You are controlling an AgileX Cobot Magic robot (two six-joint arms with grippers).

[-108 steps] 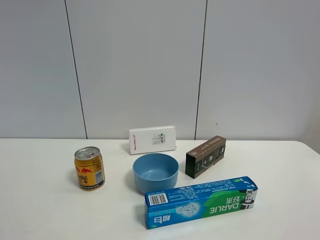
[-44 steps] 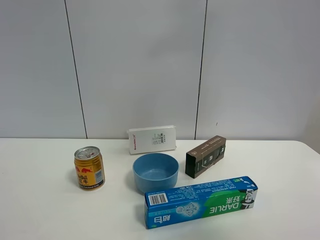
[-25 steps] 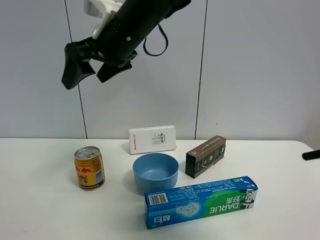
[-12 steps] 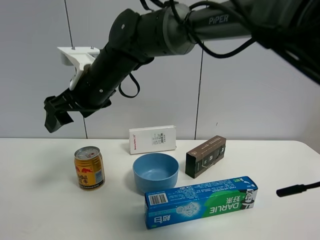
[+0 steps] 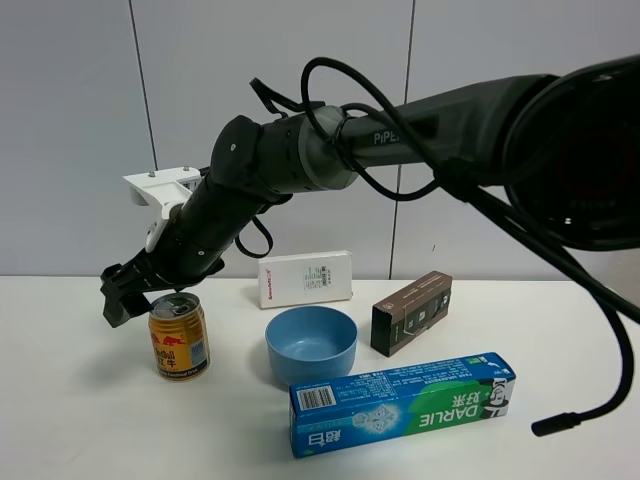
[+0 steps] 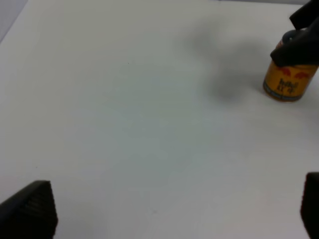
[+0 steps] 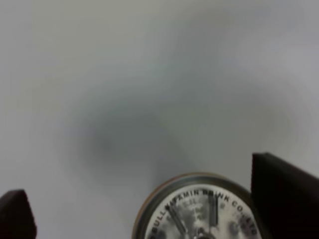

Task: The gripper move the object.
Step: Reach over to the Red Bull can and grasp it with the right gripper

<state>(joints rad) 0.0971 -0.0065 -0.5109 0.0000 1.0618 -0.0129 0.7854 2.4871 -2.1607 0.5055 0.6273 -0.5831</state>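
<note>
Item: gold drink can (image 5: pixel 180 345), upright on the bench (image 5: pixel 70 420), toward its left edge, near a blue bowl (image 5: pixel 311 340).
Right pincer (image 5: pixel 140 300): fingers spread, straddling the can's silver top from above; whether they touch it cannot be told.
Left pincer (image 6: pixel 170 208): fingers wide apart, holding nothing, over bare bench.
Also: toothpaste carton (image 5: pixel 400 402) by the front edge; brown box (image 5: pixel 412 312) and white box (image 5: pixel 305 279) toward the back edge.

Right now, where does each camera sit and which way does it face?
Exterior high: mounted high before the table, facing the wall; right arm stretched across, right end effector over the Red Bull can.
Left wrist: looks across bare table toward the can; left end effector open, fingertips edge the frame.
Right wrist: looks straight down on the can's top; its fingers flank it.
Shared: all three show the can.
</note>
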